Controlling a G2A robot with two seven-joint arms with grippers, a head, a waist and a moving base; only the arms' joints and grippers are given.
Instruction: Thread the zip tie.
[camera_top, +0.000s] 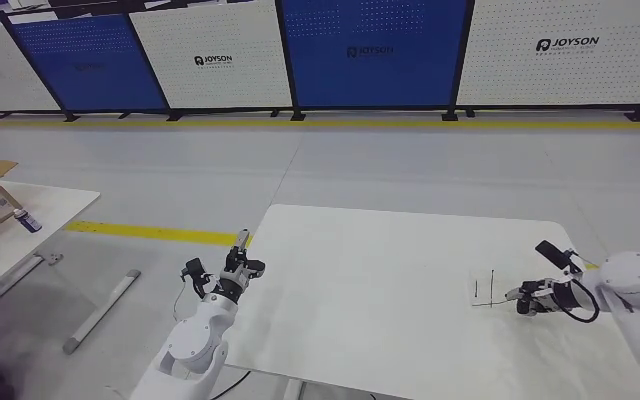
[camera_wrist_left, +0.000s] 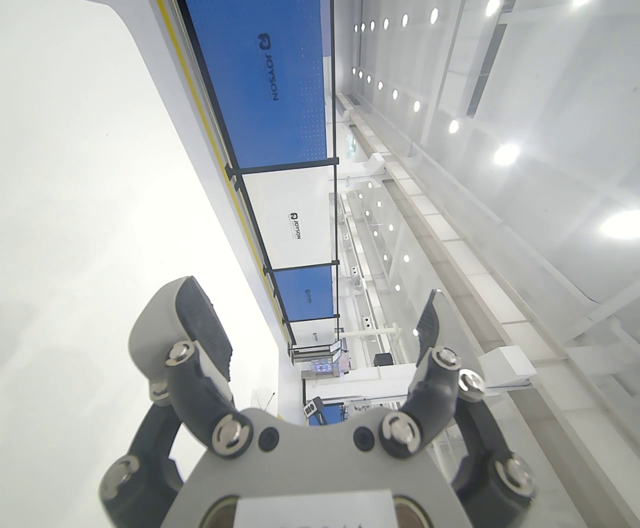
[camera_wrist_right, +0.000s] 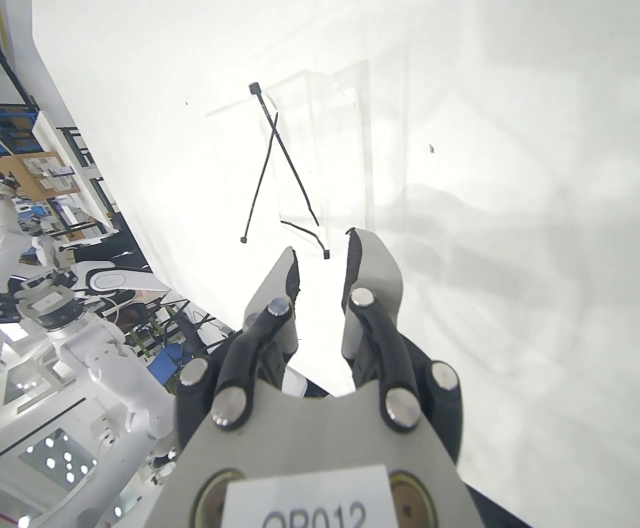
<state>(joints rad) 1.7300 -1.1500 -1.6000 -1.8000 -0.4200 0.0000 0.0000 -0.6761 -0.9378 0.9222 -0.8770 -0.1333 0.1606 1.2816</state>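
Top view puts the left gripper (camera_top: 240, 252) just off the left edge of the white table (camera_top: 380, 300), toward the far corner. The right gripper (camera_top: 515, 296) sits near the right edge, well apart from it. Just beside the right gripper, on its inward side, we see thin black zip ties (camera_top: 492, 285) lying on the tabletop. From up here they read as faint lines and we cannot count them.

Right wrist view sorts that out: we count three. A long tie (camera_wrist_right: 287, 155) with a square head lies crossed with a second tie (camera_wrist_right: 260, 185). A short curved tie (camera_wrist_right: 305, 231) lies nearest the right gripper (camera_wrist_right: 322, 242), one end just beside the fingertips; we cannot tell if it touches them. The fingers stand a narrow gap apart with nothing between them. A clear sheet (camera_wrist_right: 367, 125) shows faintly around the ties; we cannot tell whether they lie on it or beside it.

Left wrist view adds what top view does not. The left gripper (camera_wrist_left: 310, 300) is spread wide with nothing in it. It hangs beside the table (camera_wrist_left: 75, 200) edge, aimed out at the blue and white partition panels (camera_wrist_left: 260, 100) across the room.
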